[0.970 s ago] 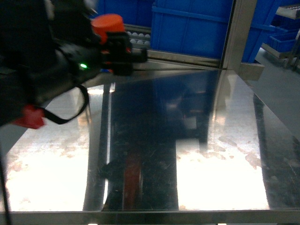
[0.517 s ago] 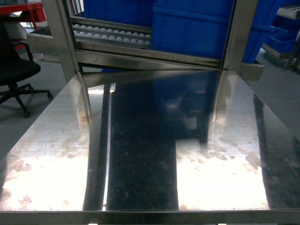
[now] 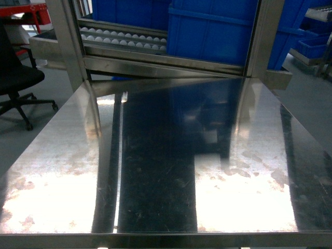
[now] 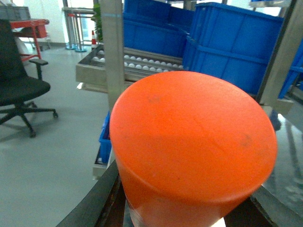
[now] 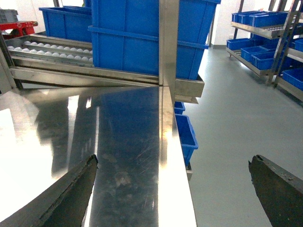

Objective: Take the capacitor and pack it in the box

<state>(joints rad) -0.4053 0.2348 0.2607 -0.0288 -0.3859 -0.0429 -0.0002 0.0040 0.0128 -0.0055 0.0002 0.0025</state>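
Here, view by view, each place is given relative to the grippers.

Head view, table: a bare steel table [image 3: 171,171] with bright glare patches fills the frame; neither arm appears in this view.
Head view, behind the table: a roller conveyor [image 3: 124,40] and blue bins [image 3: 212,31] stand past the far edge, and a black office chair [image 3: 15,83] is off to the left.
Head view, box: no pink tub shows in this view.

Left wrist view, capacitor: a large orange cylinder [image 4: 194,146], presumably the capacitor, fills the frame right in front of the camera, its flat round end turned toward the lens.
Left wrist view, left gripper: dark fingers [image 4: 92,208] show at the lower left and lower right, either side of the cylinder's base, so the left gripper [image 4: 184,215] appears closed on it.
Left wrist view, surroundings: beyond the cylinder rise a steel post [image 4: 112,52] and the blue bins; the chair is far left.

Right wrist view, right gripper: the right gripper [image 5: 175,184] is spread wide and holds nothing; its two dark fingertips [image 5: 71,194] sit at the lower left and lower right corners.
Right wrist view, table: the table's right edge runs beneath and between the fingers, with grey floor [image 5: 227,127] under the right one.
Right wrist view, ahead: stacked blue bins behind an upright post [image 5: 169,42], and blue bins on shelving [image 5: 265,28] far right.
Right wrist view, box: not seen.
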